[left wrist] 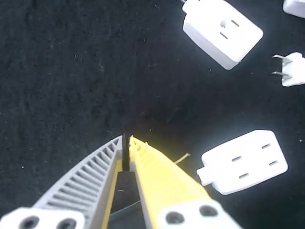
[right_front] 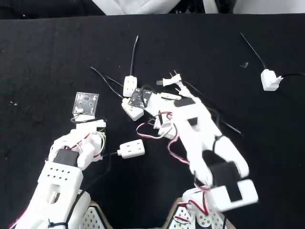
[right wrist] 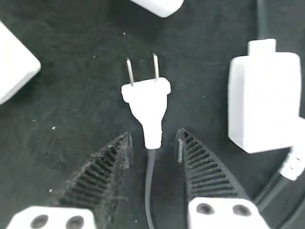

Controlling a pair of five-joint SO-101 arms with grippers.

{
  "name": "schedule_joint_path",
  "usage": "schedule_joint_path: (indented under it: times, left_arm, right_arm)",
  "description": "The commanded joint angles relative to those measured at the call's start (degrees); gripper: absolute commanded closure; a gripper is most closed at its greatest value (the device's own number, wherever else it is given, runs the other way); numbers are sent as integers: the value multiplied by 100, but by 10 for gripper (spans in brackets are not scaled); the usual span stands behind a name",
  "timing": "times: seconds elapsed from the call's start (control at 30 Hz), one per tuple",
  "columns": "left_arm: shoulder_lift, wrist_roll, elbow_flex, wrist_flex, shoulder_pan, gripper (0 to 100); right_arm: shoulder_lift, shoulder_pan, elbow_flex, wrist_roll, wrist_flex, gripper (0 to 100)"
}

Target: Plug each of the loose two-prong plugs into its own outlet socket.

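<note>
The right gripper (right wrist: 153,137) is standing part open, its two black ribbed fingers (right wrist: 107,167) straddling the narrow neck of a white two-prong plug (right wrist: 145,98) without touching it. The plug is lying flat on the black table (right_front: 47,57), its metal prongs pointing away from the gripper and its grey cord (right wrist: 149,191) running back between the fingers. A white rectangular outlet block (right wrist: 264,95) is sitting near the plug, to one side of it.

The left gripper (left wrist: 126,139) is hanging over bare black table with its grey finger and yellow finger pressed together at the tips, holding nothing. A white two-socket outlet strip (left wrist: 243,162) is lying near the yellow finger, apart from it. Farther out, a white single-socket cube (left wrist: 221,31) and the same white plug (left wrist: 291,69) that the right gripper straddles are resting apart from each other.

In the high view, a white corded adapter (right_front: 270,80) is sitting well apart from both arms, towards the table's far right.
</note>
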Motion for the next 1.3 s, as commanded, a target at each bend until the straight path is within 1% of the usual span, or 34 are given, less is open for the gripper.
schedule_joint_path:
  times: [0.0,0.1,0.17,0.23,0.4,0.57,0.67,0.77,0.87,0.97,1.07,1.13,1.2,1.27]
  left_arm:
    - [-88,26,-4,-97,22,966]
    - [-88,18,40,-97,22,965]
    - [-88,9,57,-97,22,965]
    - [-88,9,57,-97,22,965]
    - [-88,9,48,-97,22,964]
    - [-88,0,48,-97,22,964]
    - [-88,0,48,-97,22,964]
    - [-88,18,4,-97,-22,966]
    - [-97,26,-4,-97,-40,967]
    - [-97,26,-110,-97,-251,967]
    - [-97,44,-479,-97,-840,968]
    - [-97,176,-760,-97,-1086,968]
    - [-97,475,-1007,-97,-1086,966]
    - [-97,703,-1191,-97,-796,966]
  right_arm:
    - [277,97,-365,79,-440,848]
    - [549,149,-374,79,-835,871]
    - [576,141,-426,79,-835,919]
    - [585,141,-444,79,-835,988]
    - [567,185,-444,62,-782,988]
    - [-330,79,-444,44,123,988]
    - [-1130,-97,-347,-440,615,988]
    - [-1912,-510,48,-1046,686,988]
    - [-2589,-1081,593,-1741,378,988]
    - [-3134,-1503,1262,-2145,-264,988]
    - [-3565,-1758,2149,-2277,-1284,988]
    - [-3732,-1890,2695,-2277,-1952,988]
    - [-3864,-1934,3081,-2277,-2479,988]
    - [-3934,-1934,3231,-2286,-2778,988]
